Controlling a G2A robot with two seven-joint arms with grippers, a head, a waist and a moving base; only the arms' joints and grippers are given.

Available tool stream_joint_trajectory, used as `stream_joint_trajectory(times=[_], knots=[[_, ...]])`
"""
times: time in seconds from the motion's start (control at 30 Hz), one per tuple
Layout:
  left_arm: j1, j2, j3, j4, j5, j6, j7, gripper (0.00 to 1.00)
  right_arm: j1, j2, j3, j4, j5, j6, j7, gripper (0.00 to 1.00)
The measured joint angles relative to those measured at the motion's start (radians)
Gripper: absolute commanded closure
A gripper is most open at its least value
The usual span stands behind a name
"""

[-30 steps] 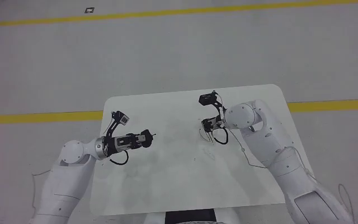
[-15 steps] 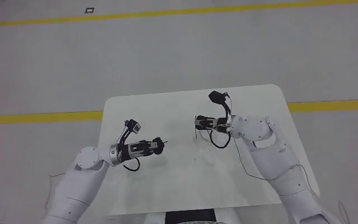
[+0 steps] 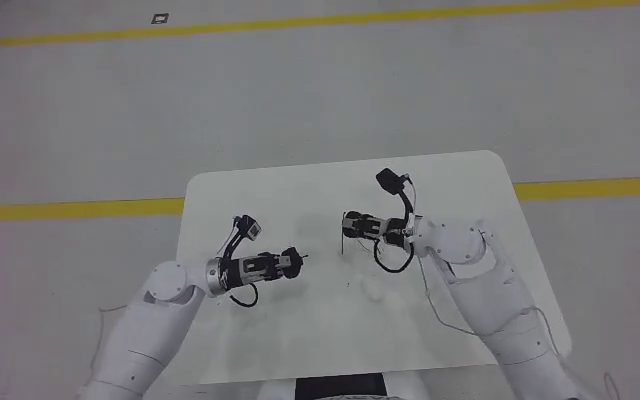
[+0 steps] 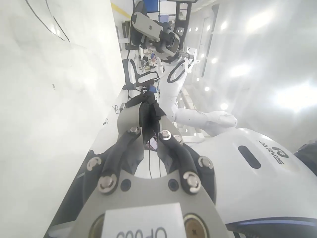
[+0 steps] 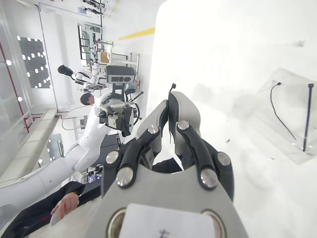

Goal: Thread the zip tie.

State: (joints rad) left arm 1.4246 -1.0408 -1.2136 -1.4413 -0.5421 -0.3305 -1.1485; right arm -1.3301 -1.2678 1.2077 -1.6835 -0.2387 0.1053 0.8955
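Observation:
My right gripper point(image 5: 168, 101) point(image 3: 347, 222) is shut on a black zip tie point(image 5: 172, 85). The tie's square head pokes out past the fingertips and its thin tail hangs out behind them. It is held above the middle of the white table point(image 3: 450, 330). My left gripper point(image 4: 148, 101) point(image 3: 297, 259) is shut and faces the right one across a short gap. A short dark tip sticks out beyond it, and I cannot tell what that is.
Two spare black zip ties point(image 5: 281, 116) point(image 5: 307, 115) lie on a clear flat sheet point(image 5: 267, 95) on the table beside the right gripper. The left wrist view shows them as thin dark lines point(image 4: 37, 13).
The right gripper has lifted away from the clear sheet and swung towards the table's middle with the zip tie. The left gripper has moved in towards it, narrowing the gap.

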Motion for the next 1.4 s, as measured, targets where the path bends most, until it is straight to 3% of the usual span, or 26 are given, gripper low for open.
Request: stream_joint_trajectory(times=[0.13, 0.37, 0.47, 0.7, 0.8, 0.9, 1.07, 1.17, 1.4], knots=[[0.019, -0.006, 0.033, -0.002, 0.015, -0.006, 0.097, 1.0, -0.053, -0.007, -0.03, -0.037, 0.016, -0.02, -0.159, 1.0], [0.01, -0.015, 0.068, 0.012, 0.032, -0.01, 0.217, 1.0, -0.128, -0.012, -0.051, -0.081, 0.004, -0.052, -0.364, 1.0], [-0.001, -0.016, 0.077, 0.014, 0.042, -0.01, 0.215, 1.0, -0.151, -0.012, -0.054, -0.089, -0.002, -0.073, -0.415, 1.0], [-0.003, -0.016, 0.078, 0.012, 0.053, -0.009, 0.212, 1.0, -0.151, -0.012, -0.055, -0.09, -0.004, -0.075, -0.415, 1.0], [0.0, -0.018, 0.088, 0.005, 0.049, 0.009, 0.246, 1.0, -0.155, -0.011, -0.058, -0.094, -0.028, -0.084, -0.434, 1.0], [0.002, -0.019, 0.094, 0.006, 0.044, 0.018, 0.265, 1.0, -0.182, -0.009, -0.078, -0.103, -0.131, -0.103, -0.505, 1.0], [-0.003, -0.02, 0.103, 0.011, 0.035, 0.022, 0.279, 1.0, -0.226, -0.012, -0.095, -0.105, -0.174, -0.127, -0.628, 1.0], [-0.01, -0.02, 0.11, 0.016, 0.038, 0.026, 0.278, 1.0, -0.237, -0.012, -0.099, -0.119, -0.227, -0.17, -0.697, 1.0], [-0.014, -0.02, 0.112, 0.018, 0.043, 0.026, 0.274, 1.0, -0.238, -0.012, -0.104, -0.12, -0.225, -0.175, -0.698, 1.0]])
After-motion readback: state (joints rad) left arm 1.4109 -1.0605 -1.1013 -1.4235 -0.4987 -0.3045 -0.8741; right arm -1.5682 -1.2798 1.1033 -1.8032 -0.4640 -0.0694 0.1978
